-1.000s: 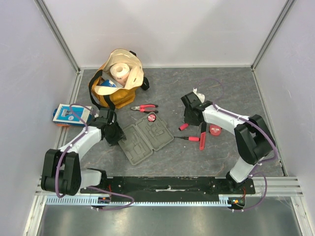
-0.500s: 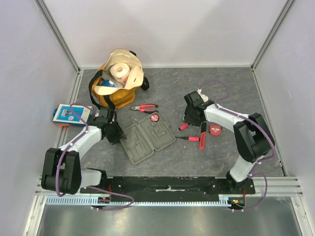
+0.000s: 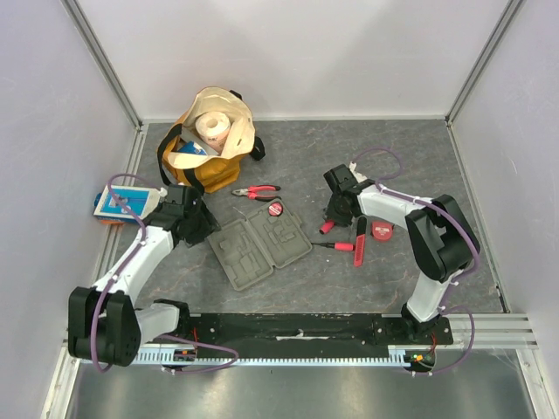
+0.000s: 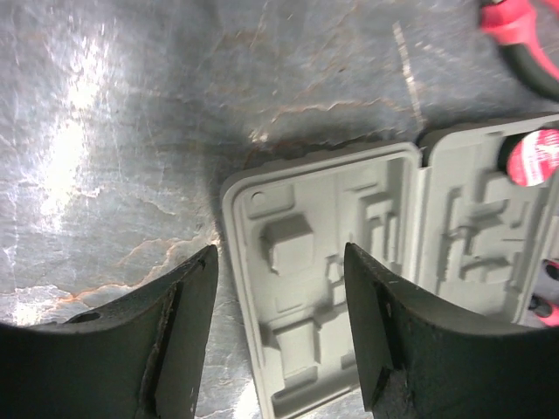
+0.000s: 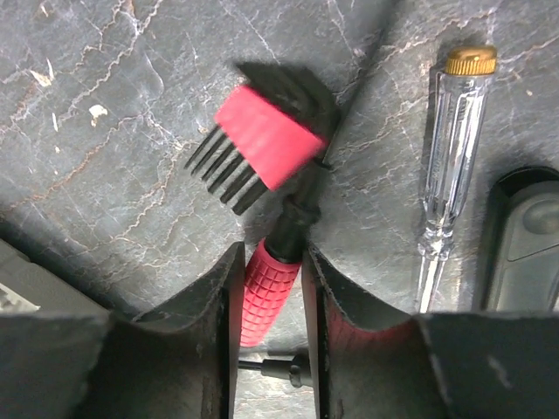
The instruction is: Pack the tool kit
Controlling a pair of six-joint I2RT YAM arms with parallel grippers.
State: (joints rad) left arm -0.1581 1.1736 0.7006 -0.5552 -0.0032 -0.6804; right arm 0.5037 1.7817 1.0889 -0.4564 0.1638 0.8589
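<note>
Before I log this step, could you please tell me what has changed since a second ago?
The left fingers rose slightly from the grey case, open and empty. The right fingers eased down astride the red-handled tool, closing on its handle. The pliers and bag stayed put; the case barely shifted, if at all.

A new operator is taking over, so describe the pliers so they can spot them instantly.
Start at the tan-and-yellow bag at the table's far left. Off its near right corner, between the bag and the open grey case, lie the pliers. They alone have two curved red-and-black handles.
</note>
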